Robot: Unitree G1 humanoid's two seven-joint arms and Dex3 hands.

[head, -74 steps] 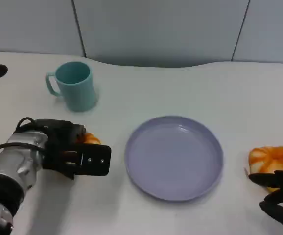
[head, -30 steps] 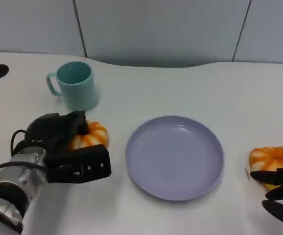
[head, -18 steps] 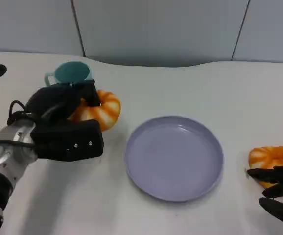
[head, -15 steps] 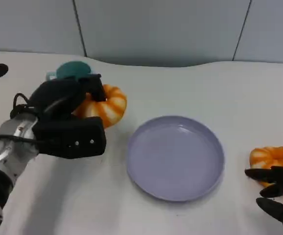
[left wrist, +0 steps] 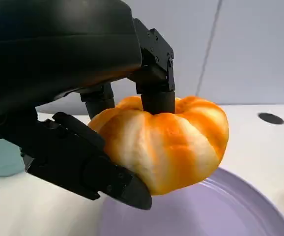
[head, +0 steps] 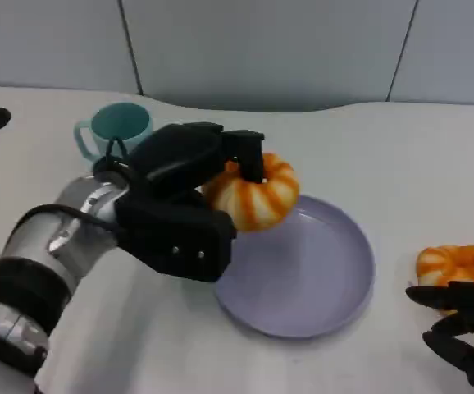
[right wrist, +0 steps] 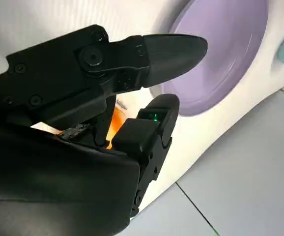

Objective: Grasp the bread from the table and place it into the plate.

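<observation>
The left hand (head: 189,193) holds the bread (head: 253,193) off the table, fingers closed round it from above and below; in the left wrist view the bread (left wrist: 164,142) is pinched between an upper finger and a lower one, with the plate (left wrist: 220,211) under and beyond it; so the bread hangs over the plate's left rim, not yet over its middle; the plate (head: 335,279) sits near the table's front edge, centre; judged, the coming move is a short carry rightward and down, then release; the bread is round, no clear long axis; the left hand is the nearer one by far.

The right hand (head: 462,332) sits at the table's front right corner, fingers spread, holding nothing; a second bread (head: 458,264) lies just beside its fingertips, contact cannot be told; the right wrist view shows the right hand (right wrist: 132,113) with fingers apart and the plate (right wrist: 225,54) beyond.

A teal mug (head: 114,131) stands toward the table's back left.

Against the earlier pictures: the bread was on the table left of the plate, near the mug; it has since been lifted and carried right to the plate's rim; plate, mug, second bread unmoved; right hand about where it was.
</observation>
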